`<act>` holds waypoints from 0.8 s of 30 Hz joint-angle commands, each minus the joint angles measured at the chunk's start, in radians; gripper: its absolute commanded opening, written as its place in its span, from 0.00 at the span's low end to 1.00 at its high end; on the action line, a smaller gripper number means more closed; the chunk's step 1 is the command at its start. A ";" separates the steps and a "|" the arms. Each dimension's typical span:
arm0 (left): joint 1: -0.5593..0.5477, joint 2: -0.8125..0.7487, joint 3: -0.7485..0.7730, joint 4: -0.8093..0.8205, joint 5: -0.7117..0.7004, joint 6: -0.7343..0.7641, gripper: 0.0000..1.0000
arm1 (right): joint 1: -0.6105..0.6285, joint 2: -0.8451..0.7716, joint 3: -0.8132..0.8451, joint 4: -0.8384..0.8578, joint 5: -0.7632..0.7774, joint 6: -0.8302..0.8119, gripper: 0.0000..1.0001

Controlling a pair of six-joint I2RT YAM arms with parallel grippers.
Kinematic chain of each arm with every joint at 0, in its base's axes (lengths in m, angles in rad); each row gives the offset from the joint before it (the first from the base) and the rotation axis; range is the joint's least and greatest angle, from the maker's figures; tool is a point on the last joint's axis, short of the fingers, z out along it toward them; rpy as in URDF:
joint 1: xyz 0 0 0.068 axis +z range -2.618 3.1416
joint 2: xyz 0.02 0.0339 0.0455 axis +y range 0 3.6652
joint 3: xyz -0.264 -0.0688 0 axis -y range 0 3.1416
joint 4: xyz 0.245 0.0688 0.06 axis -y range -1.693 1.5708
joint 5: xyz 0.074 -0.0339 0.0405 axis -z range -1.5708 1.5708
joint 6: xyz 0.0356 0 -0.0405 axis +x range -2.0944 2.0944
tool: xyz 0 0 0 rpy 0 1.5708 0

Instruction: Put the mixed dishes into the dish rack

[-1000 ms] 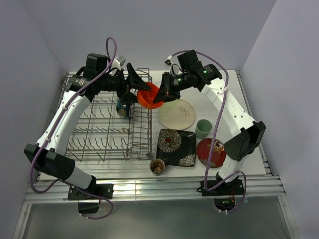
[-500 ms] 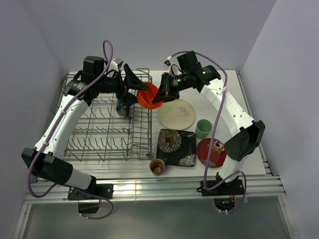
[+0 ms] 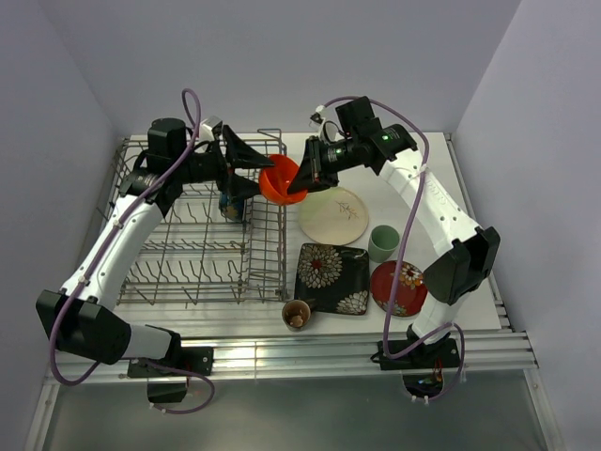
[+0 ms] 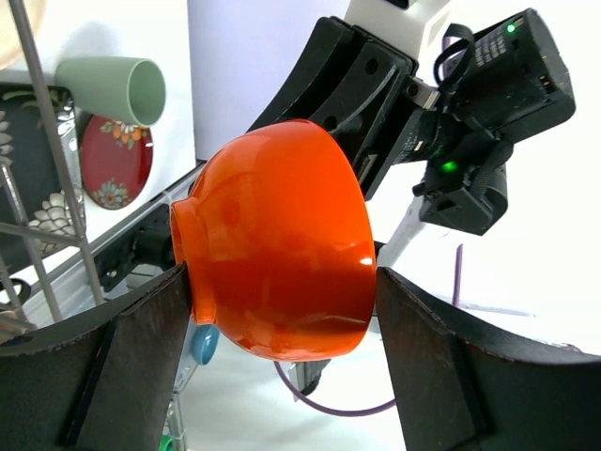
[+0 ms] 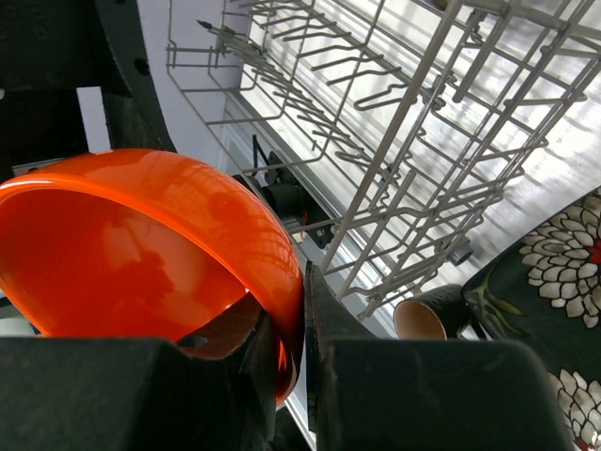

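Left pincer (image 3: 261, 172): spread wide astride the orange bowl (image 4: 282, 235). Its wrist view gives the bowl's outer wall and foot between the fingers; contact hard to call. Overhead: bowl held up at the dish rack's (image 3: 266, 254) 2 o'clock corner, tipped on its side. Right pincer (image 5: 291, 329): clenched on the bowl's rim, plain only from its own wrist view. Dark blue dish (image 3: 232, 203) in the rack, half hidden under the left pincer.

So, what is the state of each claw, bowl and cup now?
orange bowl, in the air, held by its rim
right claw, shut on the orange bowl
left claw, open around the orange bowl
dark blue bowl, inside the dish rack
green cup, upright on table
brown cup, upright on table
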 commanded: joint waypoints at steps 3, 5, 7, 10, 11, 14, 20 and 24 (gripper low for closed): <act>0.005 -0.052 0.029 0.158 0.066 -0.063 0.81 | -0.001 -0.038 -0.018 0.021 -0.008 -0.028 0.00; 0.007 -0.052 0.036 0.144 0.062 -0.052 0.80 | 0.000 -0.037 -0.017 0.018 -0.011 -0.031 0.00; 0.007 -0.051 0.042 0.130 0.054 -0.045 0.79 | 0.000 -0.032 -0.011 0.014 -0.013 -0.035 0.00; 0.007 -0.038 0.068 0.071 0.040 -0.003 0.76 | 0.000 -0.029 0.003 0.007 -0.010 -0.037 0.00; 0.007 -0.035 0.081 0.046 0.036 0.026 0.75 | 0.000 -0.027 0.009 0.004 -0.008 -0.037 0.00; 0.007 -0.017 0.124 -0.027 0.017 0.078 0.75 | 0.000 -0.020 0.023 -0.009 0.000 -0.043 0.00; 0.005 0.022 0.203 -0.167 -0.021 0.179 0.63 | 0.002 -0.017 0.038 -0.013 -0.003 -0.038 0.00; 0.005 0.028 0.205 -0.181 -0.021 0.201 0.38 | 0.000 -0.006 0.066 -0.023 -0.003 -0.037 0.00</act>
